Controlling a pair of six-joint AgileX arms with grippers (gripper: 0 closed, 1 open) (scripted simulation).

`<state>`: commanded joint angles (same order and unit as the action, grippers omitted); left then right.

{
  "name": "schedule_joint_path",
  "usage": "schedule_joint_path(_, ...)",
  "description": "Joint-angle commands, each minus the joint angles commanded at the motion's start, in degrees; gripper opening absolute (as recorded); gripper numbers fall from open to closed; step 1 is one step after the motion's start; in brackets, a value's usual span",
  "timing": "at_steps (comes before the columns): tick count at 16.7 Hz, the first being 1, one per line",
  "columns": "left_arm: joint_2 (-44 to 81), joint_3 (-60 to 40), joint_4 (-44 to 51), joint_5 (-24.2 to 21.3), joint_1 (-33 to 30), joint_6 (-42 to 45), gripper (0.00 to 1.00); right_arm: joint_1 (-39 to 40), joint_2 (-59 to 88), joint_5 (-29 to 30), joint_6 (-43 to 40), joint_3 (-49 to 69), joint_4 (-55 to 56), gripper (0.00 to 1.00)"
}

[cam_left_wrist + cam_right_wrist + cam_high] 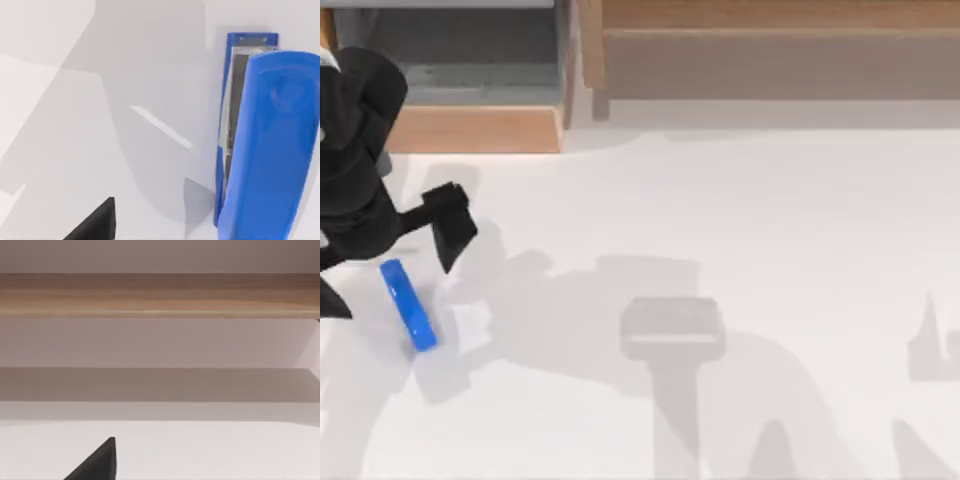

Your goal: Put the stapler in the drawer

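Blue, smooth, elongated stapler (pixel 408 304) lies flat on the white table (pixel 720 220) at its left side, outside the drawer. My left gripper (pixel 395 265) hovers just above its far end, black fingers (pixel 450 225) spread wide either side, not touching it. Left wrist view: stapler (pixel 265 150) close up, one fingertip (pixel 97 222) apart from it. Farther back, the grey-walled drawer with tan wooden front (pixel 475 128) stands open. Beside it the long brownish wooden unit (pixel 770 50). Right gripper: cannot tell its fingers.
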<state>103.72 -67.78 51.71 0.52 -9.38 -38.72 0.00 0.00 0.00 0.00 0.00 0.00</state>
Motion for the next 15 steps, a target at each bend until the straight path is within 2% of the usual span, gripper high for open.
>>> schedule_joint_path(8,2.01,-1.24,1.05,0.00,-0.03,-0.92,1.00,0.00,0.00,0.00,0.00,0.00,0.00,1.00)
schedule_joint_path(15,6.98,3.74,-8.93,-0.02,-0.11,-0.84,1.00,0.00,0.00,0.00,0.00,0.00,0.00,1.00)
